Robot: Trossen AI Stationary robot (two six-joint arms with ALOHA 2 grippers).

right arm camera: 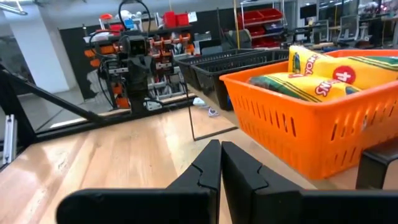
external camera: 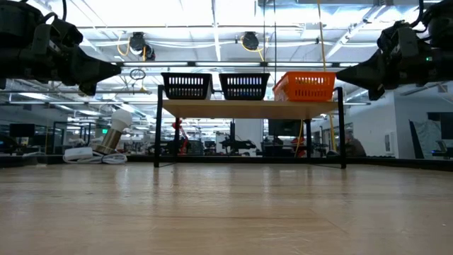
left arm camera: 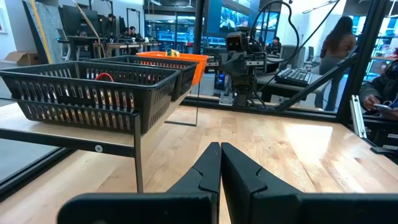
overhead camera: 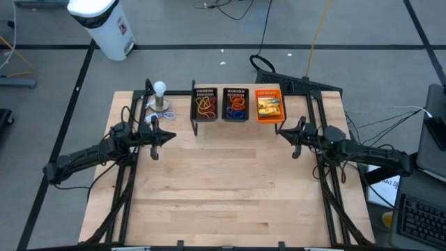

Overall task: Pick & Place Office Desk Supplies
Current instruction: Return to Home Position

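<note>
Both pairs of fingers are pressed together on nothing, so you cannot drop anything; the risk is a collision. The left gripper (overhead camera: 169,137) hangs above the table (overhead camera: 223,202) with the shelf (external camera: 248,108) just ahead of its fingertips and off to one side, and the left black bin (overhead camera: 204,104) with its rubber-band loops (overhead camera: 204,106) sits near those tips; a swing toward it could clip the shelf's leg or nudge the bin off the board. The white light bulb on its stand sits just behind the fingers, close by the wrist, and I judge a careless sweep backward would topple it. The right gripper (overhead camera: 282,134) has the orange bin (overhead camera: 269,107) of yellow packets (right arm camera: 323,74) very near its fingertips, to one side, so a small sideways drift could catch the bin's wall. The two grippers point at each other but are well apart. The middle black bin (overhead camera: 235,104) holds more coloured loops (overhead camera: 237,106), seen only from above; at table height you see bin walls, not contents. The bins cover only part of the shelf board from overhead, and the left wrist view shows only one red loop
</note>
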